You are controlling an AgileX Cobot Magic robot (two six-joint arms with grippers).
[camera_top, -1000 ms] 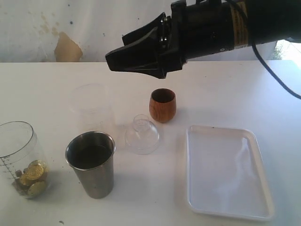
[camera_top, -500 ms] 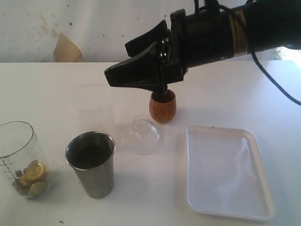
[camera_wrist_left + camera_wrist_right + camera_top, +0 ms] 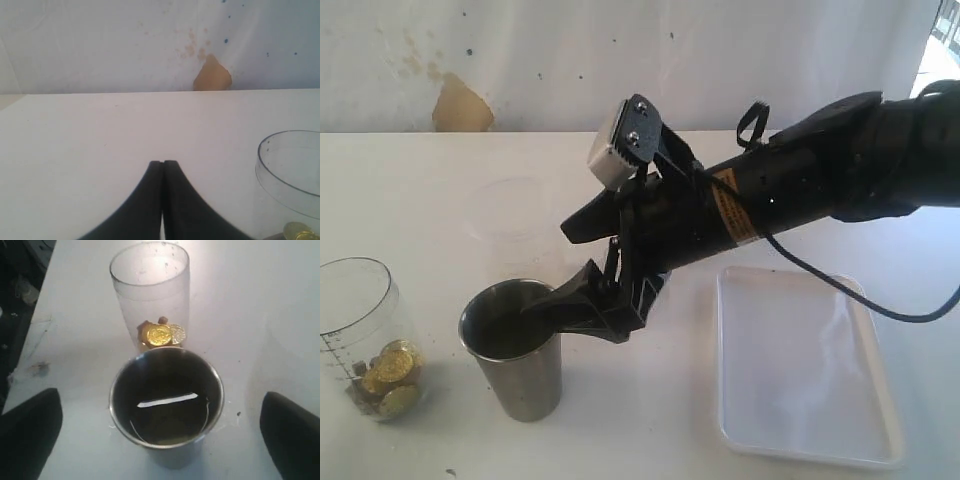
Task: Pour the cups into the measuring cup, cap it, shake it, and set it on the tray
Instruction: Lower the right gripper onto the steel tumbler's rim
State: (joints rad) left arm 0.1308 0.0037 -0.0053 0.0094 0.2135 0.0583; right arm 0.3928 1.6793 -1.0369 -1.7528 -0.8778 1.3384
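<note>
Right now the right gripper (image 3: 545,272) hangs at the steel tumbler (image 3: 515,370), spread wide and holding nothing. In the right wrist view its fingers (image 3: 30,427) stand on either side of the tumbler, apart from its wall. From the room one finger seems to cross the rim, though I cannot tell whether it touches. The tumbler stands upright at about 7 o'clock on the table (image 3: 410,190). The measuring cup (image 3: 360,330) stands at the tumbler's 9 o'clock, upright and uncapped, with gold coins (image 3: 390,375) in its bottom. A frosted cup (image 3: 510,215) stands at the tumbler's 12 o'clock. The tray (image 3: 810,380) lies flat at its 3 o'clock. The left gripper (image 3: 162,172) is pressed together on nothing, near the measuring cup.
</note>
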